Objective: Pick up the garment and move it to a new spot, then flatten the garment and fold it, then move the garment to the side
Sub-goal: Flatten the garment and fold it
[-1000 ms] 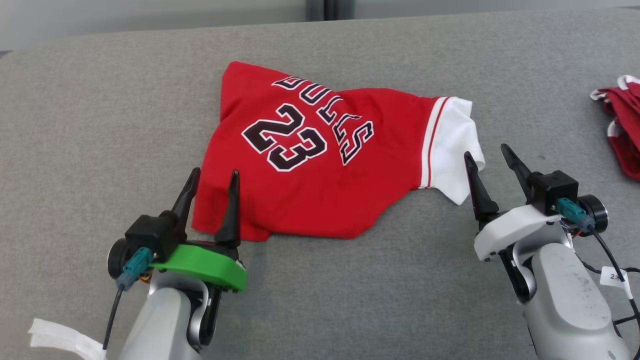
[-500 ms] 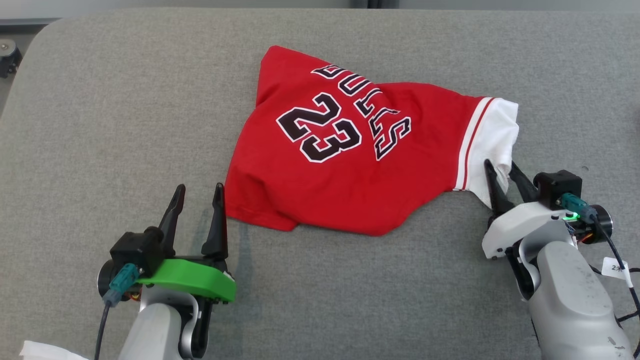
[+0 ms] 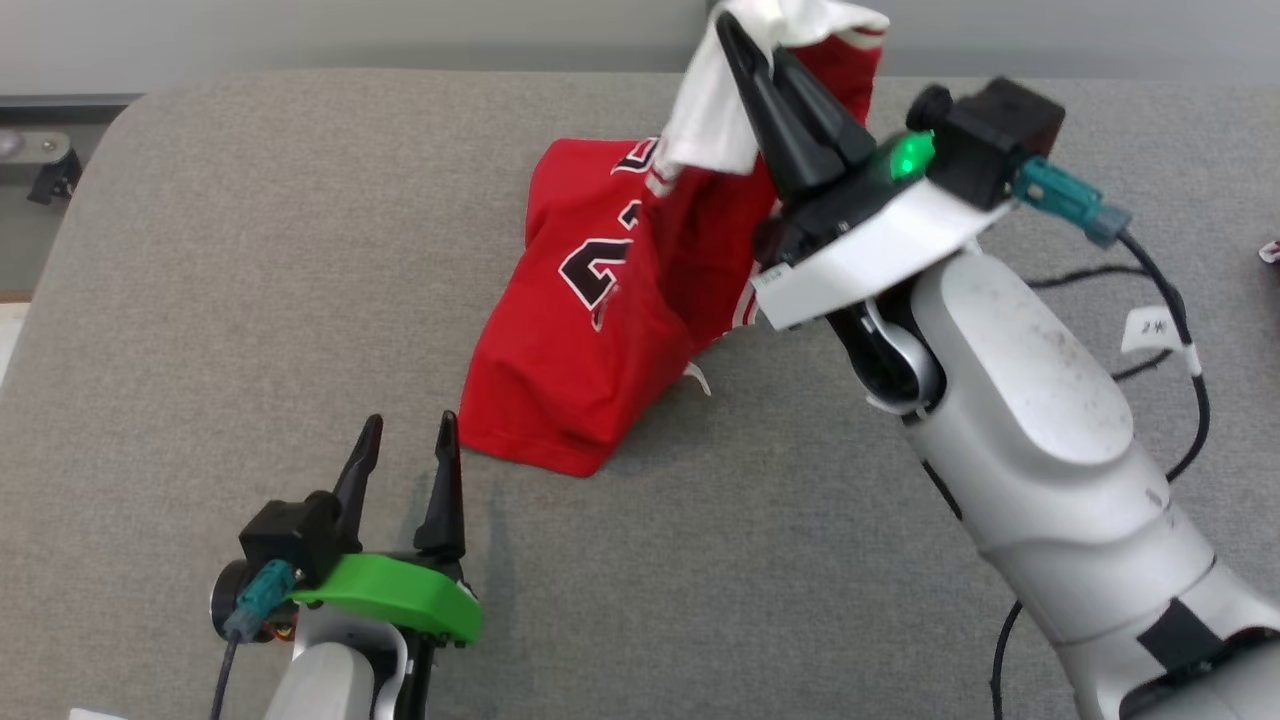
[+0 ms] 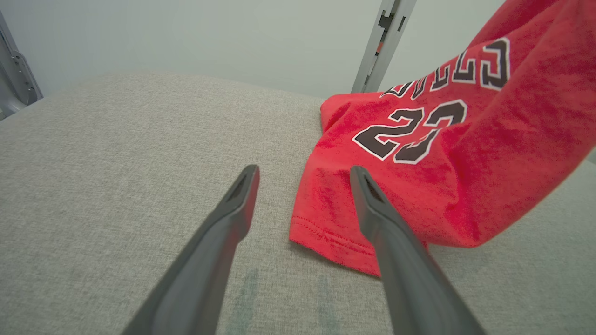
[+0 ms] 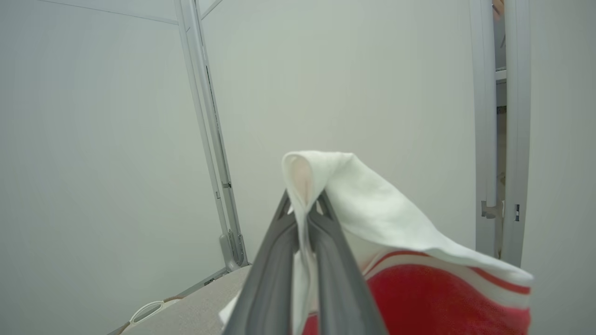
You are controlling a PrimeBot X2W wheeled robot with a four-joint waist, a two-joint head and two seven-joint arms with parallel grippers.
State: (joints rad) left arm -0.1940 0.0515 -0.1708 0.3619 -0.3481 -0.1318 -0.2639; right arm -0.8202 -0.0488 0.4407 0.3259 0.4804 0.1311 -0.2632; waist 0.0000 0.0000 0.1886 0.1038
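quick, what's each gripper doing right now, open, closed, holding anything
Left gripper: open, empty, just short of the red jersey hem.
Right gripper: shut on the red jersey's white sleeve, held up high.

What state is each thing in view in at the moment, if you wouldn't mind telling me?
Red jersey: hanging up at one end from its white sleeve, lower hem resting on the grey surface.
Right end effector: shut on the white sleeve, high above the surface.
Left end effector: open, empty, low beside the jersey's hem.
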